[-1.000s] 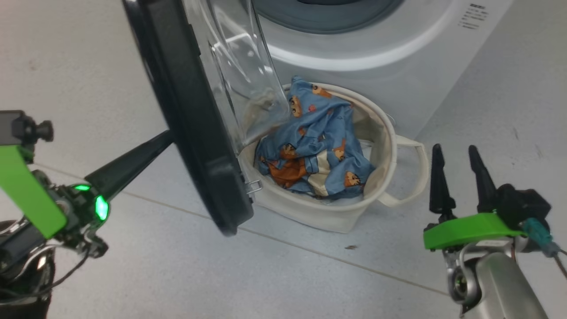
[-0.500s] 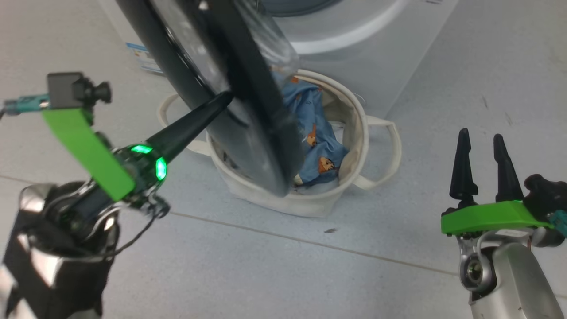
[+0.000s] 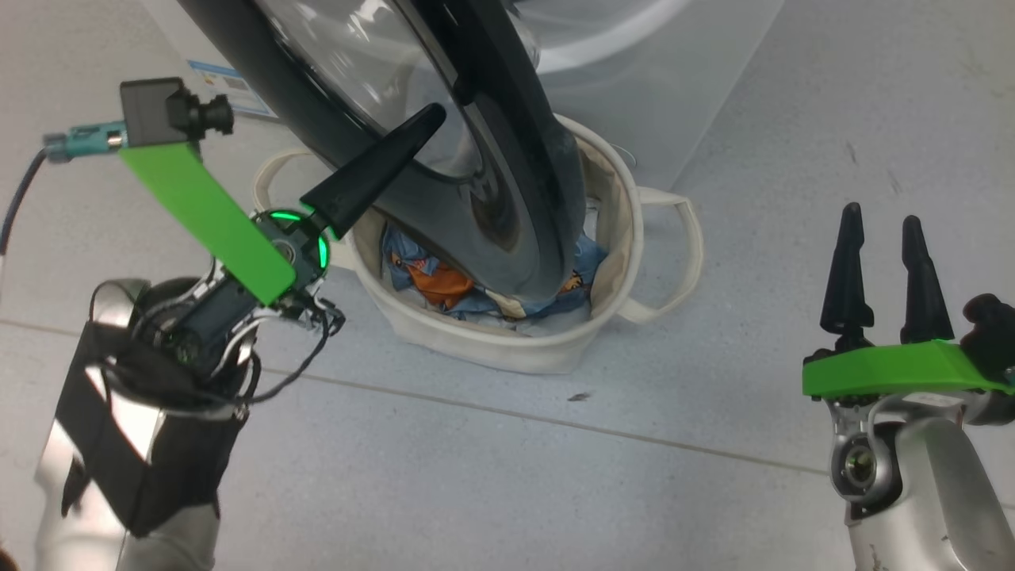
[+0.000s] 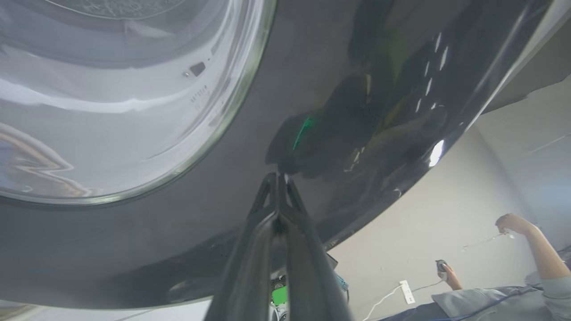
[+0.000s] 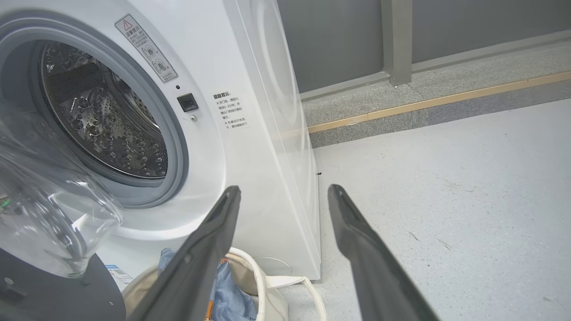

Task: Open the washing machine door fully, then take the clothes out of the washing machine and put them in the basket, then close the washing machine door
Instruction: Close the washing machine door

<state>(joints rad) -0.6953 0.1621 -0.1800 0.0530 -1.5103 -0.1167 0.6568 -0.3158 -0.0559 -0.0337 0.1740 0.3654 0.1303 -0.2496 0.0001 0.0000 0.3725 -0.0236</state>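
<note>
Head view: clothes (image 3: 432,281) are in the basket (image 3: 492,358); our pressed-together left gripper (image 3: 426,123) just has the washing machine door (image 3: 515,159) to shut.

washing machine door (image 3: 515,159) swung farther over basket (image 3: 507,353), more clothes (image 3: 432,281) hidden, left end effector (image 3: 432,115) advanced

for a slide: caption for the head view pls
Shut left tool against the door, which hangs over the basket of clothes; right tool open.
</note>
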